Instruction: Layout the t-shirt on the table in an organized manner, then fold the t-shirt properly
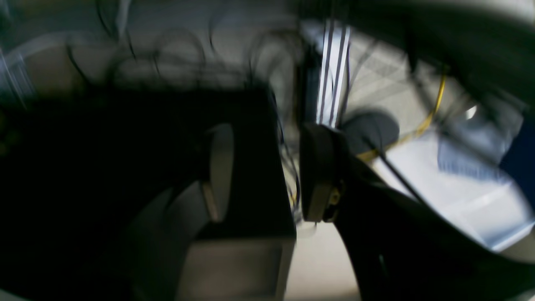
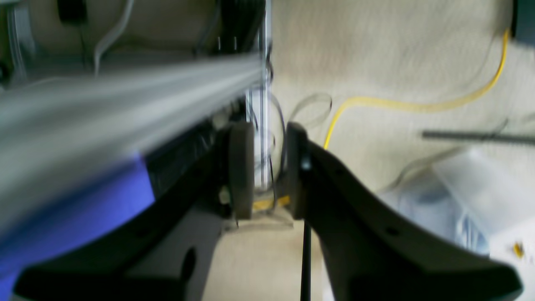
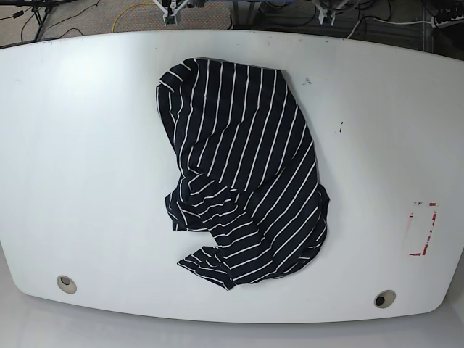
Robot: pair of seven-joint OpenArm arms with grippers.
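Where it lies crumpled on the surface (image 3: 87, 145), one t-shirt (image 3: 243, 174), long axis far-left to near-right. Left end effector (image 1: 267, 171) apart. Right end effector (image 2: 269, 167) apart, empty.

The right gripper (image 2: 269, 171) hangs above a beige floor (image 2: 376, 58), its two dark fingers (image 2: 241, 167) parted by a narrow gap with nothing between them. A yellow cable (image 2: 401, 104) snakes across the floor behind — a blurred grey bar (image 2: 104, 108), perhaps a frame rail, slants across the left. A violet-blue patch (image 2: 83, 213) lies below it — pale, indistinct shapes at lower right.
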